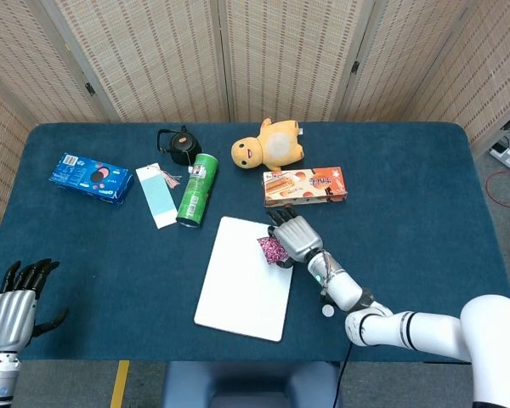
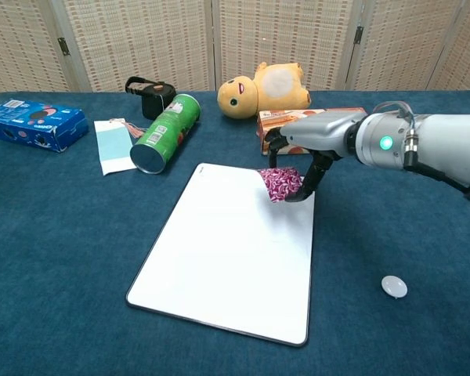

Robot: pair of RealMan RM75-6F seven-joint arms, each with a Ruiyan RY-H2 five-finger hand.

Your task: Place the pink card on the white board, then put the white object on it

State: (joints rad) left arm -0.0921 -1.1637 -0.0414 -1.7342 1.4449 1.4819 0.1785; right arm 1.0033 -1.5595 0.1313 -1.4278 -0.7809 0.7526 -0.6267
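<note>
Two steps in the task, and you're mid-first: your left hand (image 1: 7,313) idles at the head view's lower-left corner, fingers apart and empty, while the right hand (image 2: 301,149) pinches the pink card (image 2: 280,183) over the white board's (image 2: 219,266) upper-right part. Lower and release there, plenty of bare board leftward and below, right edge close; then the white object (image 2: 394,287) waits lower right.

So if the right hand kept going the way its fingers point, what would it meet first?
The right hand holds the pink card over the white board, fingers curled downward. Going straight on, the card would likely meet the board's upper right part first; how far above the board it hangs is unclear.
</note>
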